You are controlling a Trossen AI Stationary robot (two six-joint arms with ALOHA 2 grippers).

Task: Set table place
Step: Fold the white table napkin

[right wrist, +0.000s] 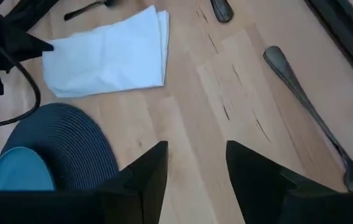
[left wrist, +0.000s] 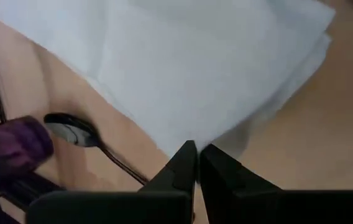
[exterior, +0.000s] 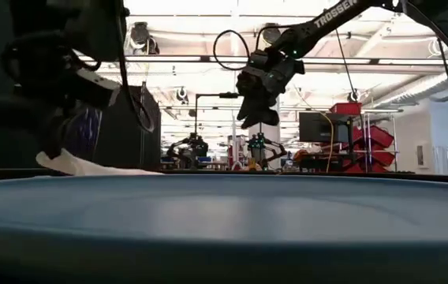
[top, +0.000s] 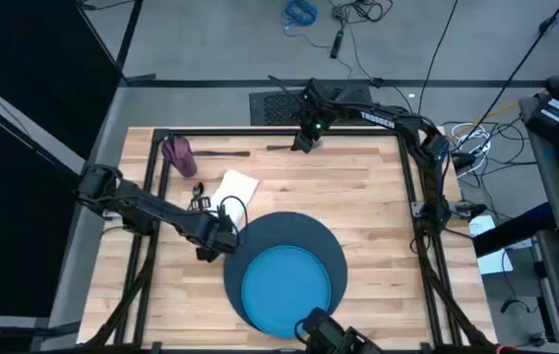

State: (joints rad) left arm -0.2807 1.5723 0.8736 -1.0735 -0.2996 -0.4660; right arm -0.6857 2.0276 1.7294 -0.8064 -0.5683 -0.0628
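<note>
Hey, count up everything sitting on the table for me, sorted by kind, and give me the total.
Mat: 1
Plate: 1
Napkin: 1
Cup: 1
Cutlery pieces: 3
Total: 7

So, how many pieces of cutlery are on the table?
3. A fork lies by the right gripper, a second handle lies just beyond it, and a spoon lies beside the cup. Others may be hidden.
</note>
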